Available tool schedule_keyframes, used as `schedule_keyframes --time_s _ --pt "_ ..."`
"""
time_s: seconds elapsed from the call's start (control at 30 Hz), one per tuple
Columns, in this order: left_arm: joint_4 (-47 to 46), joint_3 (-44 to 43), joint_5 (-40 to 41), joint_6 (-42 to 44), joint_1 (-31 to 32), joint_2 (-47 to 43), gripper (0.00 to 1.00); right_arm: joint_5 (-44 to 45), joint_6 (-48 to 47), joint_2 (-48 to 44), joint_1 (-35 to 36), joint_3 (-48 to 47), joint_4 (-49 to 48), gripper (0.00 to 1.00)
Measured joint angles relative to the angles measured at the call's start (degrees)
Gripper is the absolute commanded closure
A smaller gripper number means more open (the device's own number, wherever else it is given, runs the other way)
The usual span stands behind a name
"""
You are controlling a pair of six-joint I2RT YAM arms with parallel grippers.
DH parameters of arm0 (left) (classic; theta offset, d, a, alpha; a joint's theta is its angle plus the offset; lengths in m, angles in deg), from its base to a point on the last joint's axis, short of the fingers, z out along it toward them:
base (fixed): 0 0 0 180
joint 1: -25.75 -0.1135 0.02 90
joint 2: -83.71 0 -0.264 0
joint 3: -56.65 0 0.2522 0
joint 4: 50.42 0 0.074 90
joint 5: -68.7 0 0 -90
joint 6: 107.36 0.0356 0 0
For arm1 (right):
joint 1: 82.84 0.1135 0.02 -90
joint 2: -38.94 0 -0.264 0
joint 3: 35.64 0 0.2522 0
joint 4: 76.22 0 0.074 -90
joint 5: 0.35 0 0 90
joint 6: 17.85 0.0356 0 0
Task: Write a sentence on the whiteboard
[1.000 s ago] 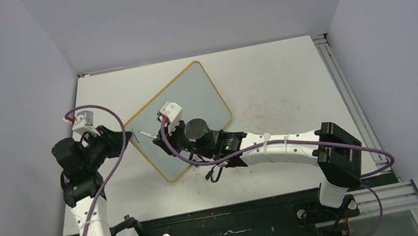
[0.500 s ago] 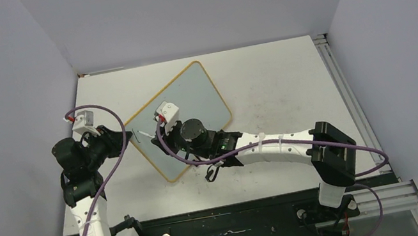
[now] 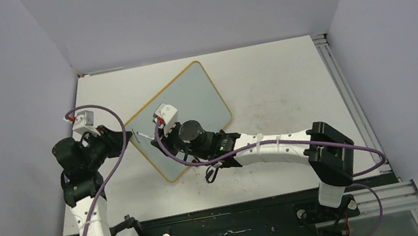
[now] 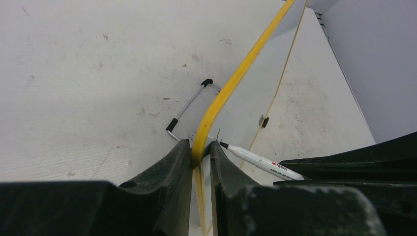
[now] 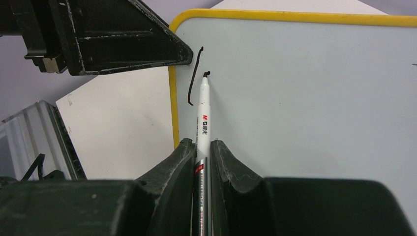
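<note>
The right gripper (image 5: 201, 147), matte black with wedge-shaped fingers, is clamped narrowly on a slim white marker (image 5: 202, 110) whose black tip touches the whiteboard (image 5: 305, 98). Just left of the tip is the sentence (image 5: 195, 73), only one thin curved stroke and a small hook. The left gripper (image 4: 200, 150) pinches the board's rounded yellow rim at its left corner. The smooth pale grey board sits askew, left of centre on the scuffed white table (image 3: 277, 80). Farther off, a bent wire leg (image 4: 189, 103) with black caps rests on the table.
</note>
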Motion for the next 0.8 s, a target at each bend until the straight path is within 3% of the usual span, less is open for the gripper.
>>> schedule_keyframes --time_s 0.8 --pt "-0.02 0.00 0.00 0.02 0.00 0.00 1.00 -0.39 -0.04 0.00 1.20 0.02 0.07 0.95"
